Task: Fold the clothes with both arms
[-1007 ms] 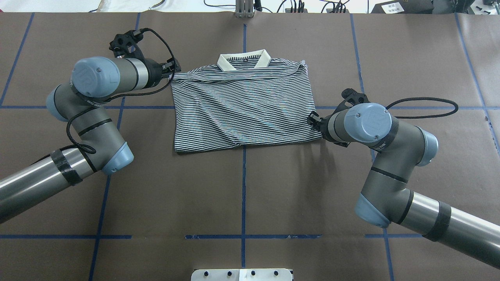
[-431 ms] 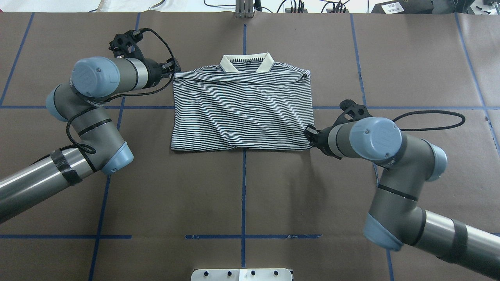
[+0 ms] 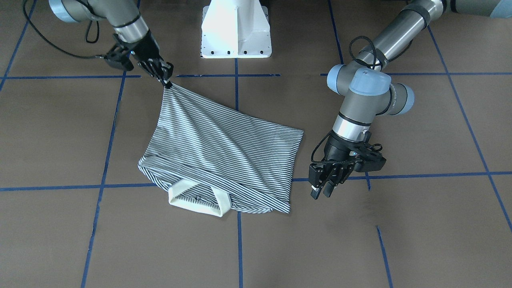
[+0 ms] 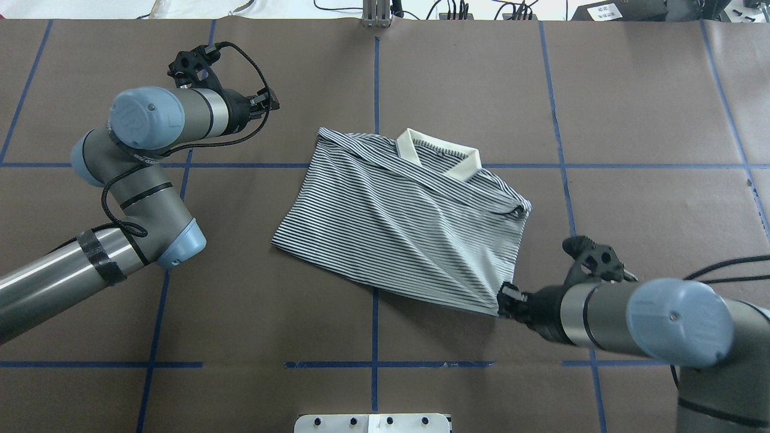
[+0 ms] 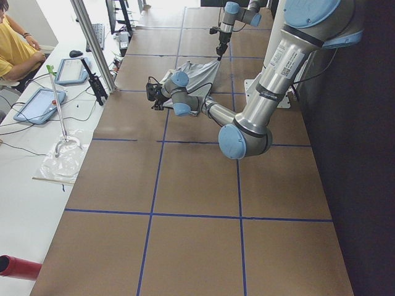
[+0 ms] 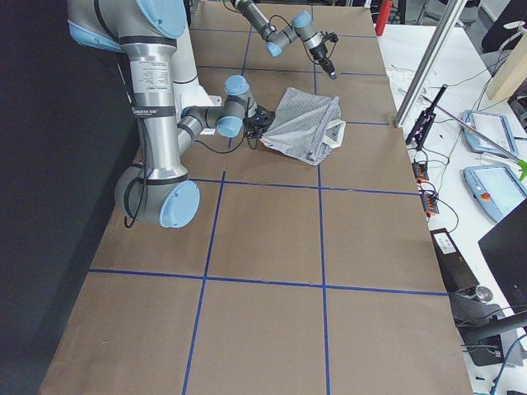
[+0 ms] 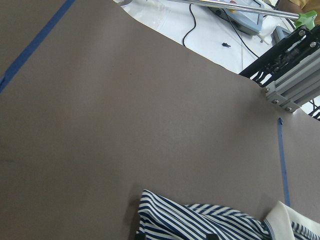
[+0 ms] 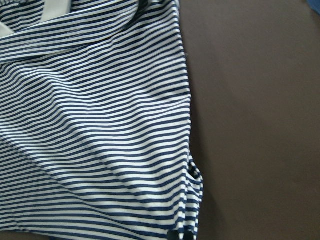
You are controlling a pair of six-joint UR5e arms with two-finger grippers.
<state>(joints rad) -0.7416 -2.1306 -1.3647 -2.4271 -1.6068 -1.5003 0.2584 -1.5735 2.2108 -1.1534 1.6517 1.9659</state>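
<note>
The striped polo shirt point(image 4: 409, 222) lies folded and skewed near the table's middle, its cream collar point(image 4: 439, 156) toward the far side. My right gripper point(image 4: 504, 300) is shut on the shirt's near right corner, which is pulled into a taut point point(image 3: 167, 83). In the right wrist view the striped cloth point(image 8: 100, 125) fills most of the frame. My left gripper point(image 4: 271, 103) hangs open at the far left, apart from the shirt, with nothing between its fingers point(image 3: 322, 192). Only the shirt's far edge point(image 7: 200, 220) shows at the bottom of the left wrist view.
Blue tape lines cross the brown table cover. The white pedestal base point(image 3: 236, 32) stands at the robot's side. An aluminium post point(image 4: 376, 15) and cables sit past the far edge. A person in a yellow top point(image 5: 15, 49) sits by the side bench.
My right gripper has dragged the shirt's corner toward the robot, and the whole shirt has slid and swung after it. The left gripper has stayed put and no longer touches the shirt's shoulder.
</note>
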